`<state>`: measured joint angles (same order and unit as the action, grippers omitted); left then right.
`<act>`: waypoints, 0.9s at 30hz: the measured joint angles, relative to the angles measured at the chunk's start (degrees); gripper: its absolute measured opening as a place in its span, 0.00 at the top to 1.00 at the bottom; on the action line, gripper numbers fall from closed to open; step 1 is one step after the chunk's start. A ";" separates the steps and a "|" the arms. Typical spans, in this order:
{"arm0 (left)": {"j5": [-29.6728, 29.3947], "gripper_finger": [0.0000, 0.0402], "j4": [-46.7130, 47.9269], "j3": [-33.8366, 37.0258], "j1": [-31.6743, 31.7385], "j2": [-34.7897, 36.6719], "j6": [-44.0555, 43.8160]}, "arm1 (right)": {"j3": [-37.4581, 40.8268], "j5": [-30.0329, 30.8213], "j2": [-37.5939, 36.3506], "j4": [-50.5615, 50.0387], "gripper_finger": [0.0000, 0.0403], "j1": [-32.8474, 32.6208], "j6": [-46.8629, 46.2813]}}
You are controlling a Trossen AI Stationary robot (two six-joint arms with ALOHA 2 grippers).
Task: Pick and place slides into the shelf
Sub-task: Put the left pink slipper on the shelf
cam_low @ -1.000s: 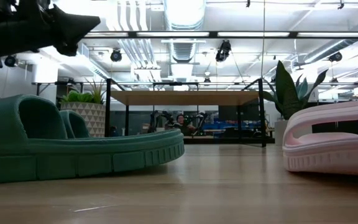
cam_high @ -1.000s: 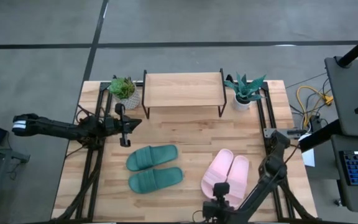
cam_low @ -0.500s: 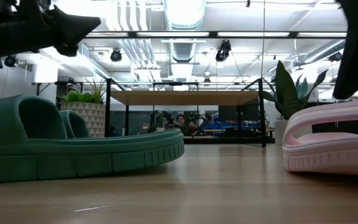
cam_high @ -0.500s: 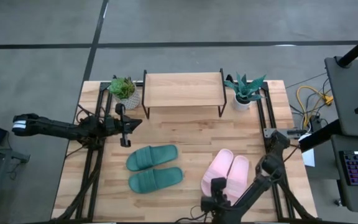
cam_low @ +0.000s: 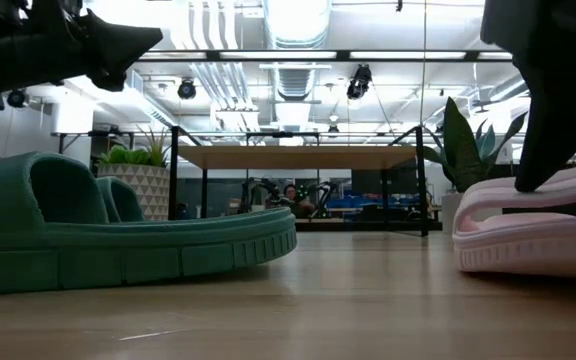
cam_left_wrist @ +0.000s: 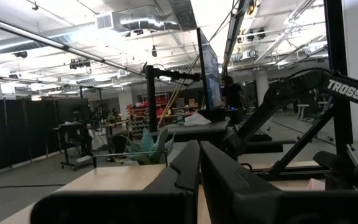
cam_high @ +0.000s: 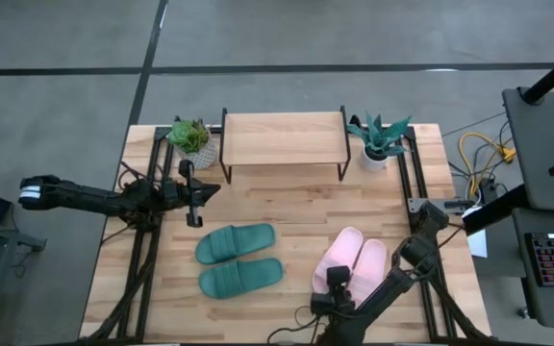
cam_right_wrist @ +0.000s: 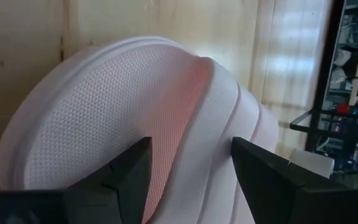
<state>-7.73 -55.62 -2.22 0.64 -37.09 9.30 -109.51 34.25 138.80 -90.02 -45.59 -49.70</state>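
- While the left gripper (cam_high: 193,199) hangs with its fingers pressed together and nothing between them, above the table's left side near the shelf's left leg, the right gripper (cam_high: 336,281) is the one at work, over the near end of the pink slides (cam_high: 351,267).
- Seen from the right wrist, its fingers (cam_right_wrist: 129,171) are half open, straddling the near end of one pink slide (cam_right_wrist: 135,118); whether they touch the foam cannot be told.
- Both pink slides lie side by side, touching, at the table's near right; the green slides (cam_high: 238,259) lie as a pair left of them, well apart from the shelf (cam_high: 283,138), which carries nothing and stands at the far edge between two potted plants (cam_high: 191,140).
- Risks, as judgement: the soft end may fold and slip out if pinched only at its rim.
- Because the two pink slides touch, a finger could catch the neighbour and drag it along.
- A slide held by one end would likely droop and might clip the shelf's edge or the right-hand plant (cam_high: 380,138) on the way over.
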 joint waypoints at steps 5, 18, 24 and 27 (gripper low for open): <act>0.00 1.00 0.03 0.00 0.02 0.04 -0.02 | 0.35 0.33 0.00 0.05 0.54 -0.02 -0.80; 0.00 1.00 0.01 0.00 0.01 -0.01 -0.02 | 0.49 0.24 0.00 -0.02 0.82 0.39 0.86; 0.00 1.00 -0.01 0.00 0.00 0.01 -0.02 | 0.46 0.17 0.00 0.02 0.96 0.59 3.62; 0.01 1.00 0.01 0.00 0.01 0.01 -0.02 | 0.41 0.21 -0.11 -0.03 0.97 0.64 3.63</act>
<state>-7.71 -55.61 -2.22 0.65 -37.09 9.28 -109.10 34.46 138.69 -90.05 -44.95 -46.07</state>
